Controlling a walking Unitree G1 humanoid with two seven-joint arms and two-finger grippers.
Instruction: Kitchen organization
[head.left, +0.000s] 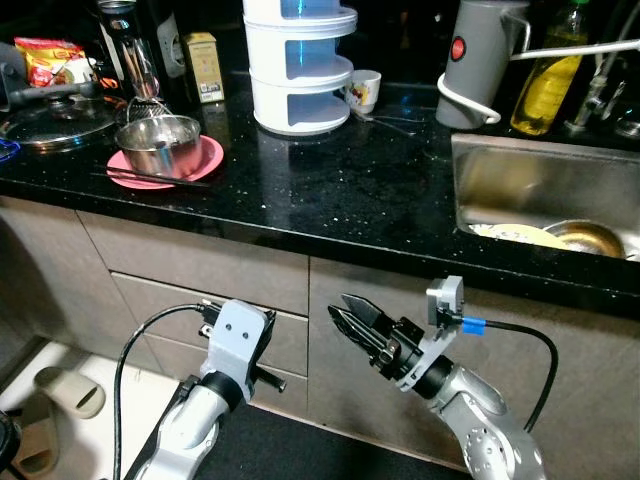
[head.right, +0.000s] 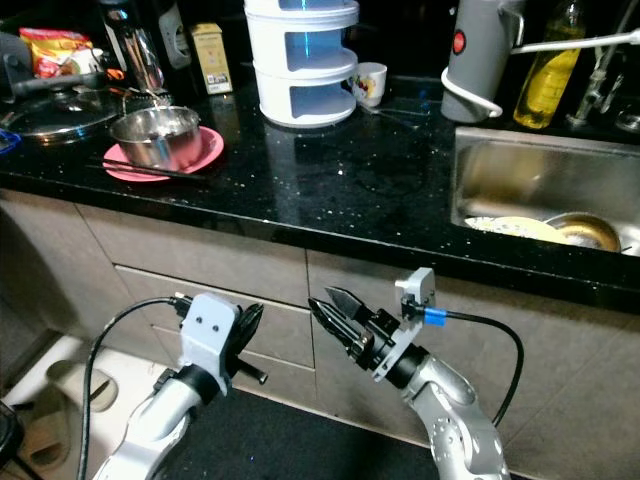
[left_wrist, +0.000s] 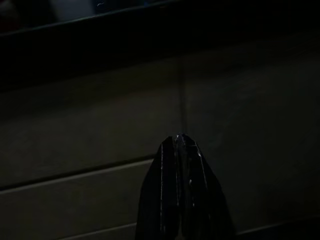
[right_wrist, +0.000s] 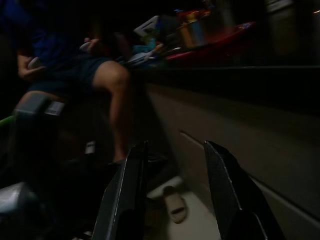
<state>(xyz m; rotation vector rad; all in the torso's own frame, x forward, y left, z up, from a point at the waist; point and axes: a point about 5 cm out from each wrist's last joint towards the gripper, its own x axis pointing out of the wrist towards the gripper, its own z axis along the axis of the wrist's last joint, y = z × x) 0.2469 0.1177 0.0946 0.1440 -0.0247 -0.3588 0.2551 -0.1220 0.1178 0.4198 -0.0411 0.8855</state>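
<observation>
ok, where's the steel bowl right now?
The steel bowl sits on a pink plate at the counter's left end, black chopsticks in front, glass pot lid beside it.

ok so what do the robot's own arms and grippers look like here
Both arms are silver metal with rounded joints. Each ends in two long, tapering black fingers: the left gripper and the right gripper. A black cable loops to each wrist; the right one has a blue connector at a small grey box.

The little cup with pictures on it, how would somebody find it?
Start at the black countertop and go to its back edge. Between the tall white stacked container and the grey kettle stands the small white cup, the only thing there with coloured pictures on it.
</observation>
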